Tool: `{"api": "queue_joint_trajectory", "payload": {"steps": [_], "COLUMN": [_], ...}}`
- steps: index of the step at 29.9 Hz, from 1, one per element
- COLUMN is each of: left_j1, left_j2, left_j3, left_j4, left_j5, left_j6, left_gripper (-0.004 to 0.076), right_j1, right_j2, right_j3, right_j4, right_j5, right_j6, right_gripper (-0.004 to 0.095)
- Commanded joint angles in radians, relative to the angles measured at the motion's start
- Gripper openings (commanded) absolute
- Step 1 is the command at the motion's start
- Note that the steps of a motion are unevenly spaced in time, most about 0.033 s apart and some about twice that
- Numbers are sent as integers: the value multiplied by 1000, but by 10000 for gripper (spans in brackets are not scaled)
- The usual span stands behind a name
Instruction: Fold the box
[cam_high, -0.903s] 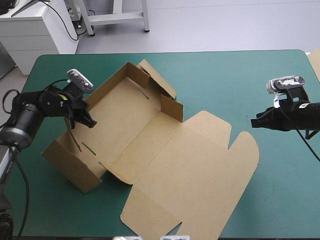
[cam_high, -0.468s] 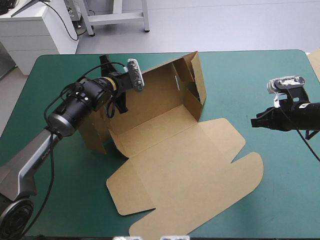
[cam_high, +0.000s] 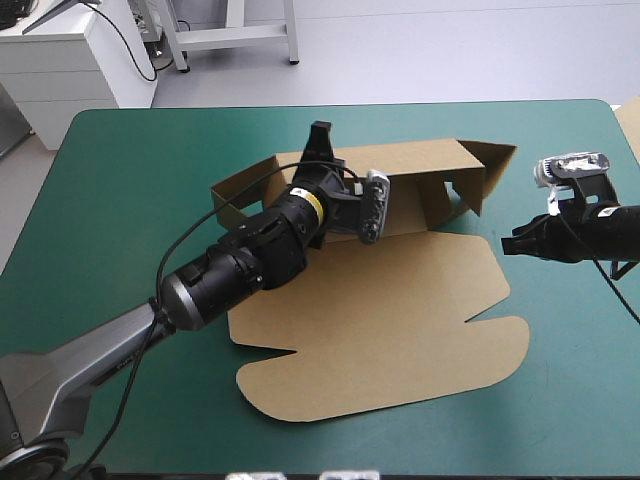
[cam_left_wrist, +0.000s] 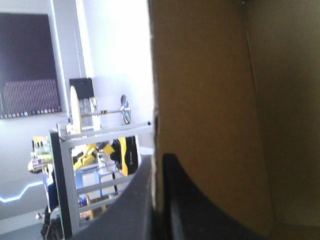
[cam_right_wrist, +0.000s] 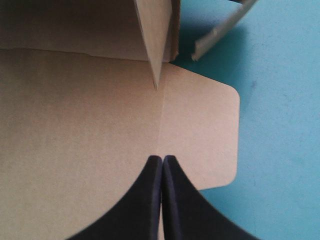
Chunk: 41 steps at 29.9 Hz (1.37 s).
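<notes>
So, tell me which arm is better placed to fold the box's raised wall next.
Left. The left gripper is shut on a raised wall of the box, while the right gripper is shut on nothing, merely pointing at the flat lid.

High view: above and behind robot, faces forward and down; most of table in frame, box mid-table.
Left wrist view: hard against raised wall of box, looks level into room.
Right wrist view: close, looks down on flat lid and teal-green cover.
Shared by all three: box.
</notes>
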Motion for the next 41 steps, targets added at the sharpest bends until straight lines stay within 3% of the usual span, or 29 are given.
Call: {"api": "queue_joint_trajectory", "payload": {"steps": [1,10,15,20,31,41], "left_j1": [-81,-112,-110,-110,-110,-119], "left_j2": [-85,-153,-133,-82,-13,-13], "left_j3": [-40,-31,54,142,247,287], "left_j4": [47,13,-4,2,451,531], "left_j5": [-31,132,62,57,67,35], "left_j6": [-21,-25,-23,-42,-552,-621], "left_gripper": [-6,-8,-8,-8,-8,-8], "right_j1": [-9,-9,-9,-9,-9,-9], "right_j2": [-23,-23,-23,-23,-23,-23], "right_j3": [-27,-27,-28,-28,-28,-28], "right_j4": [29,42,81,81,79,77], "right_j5": [-21,-26,-26,-23,-42,-100], "right_j6": [-4,-4,-15,-28,-43,-46], "right_gripper": [-19,-19,-19,-19,-19,-19]}}
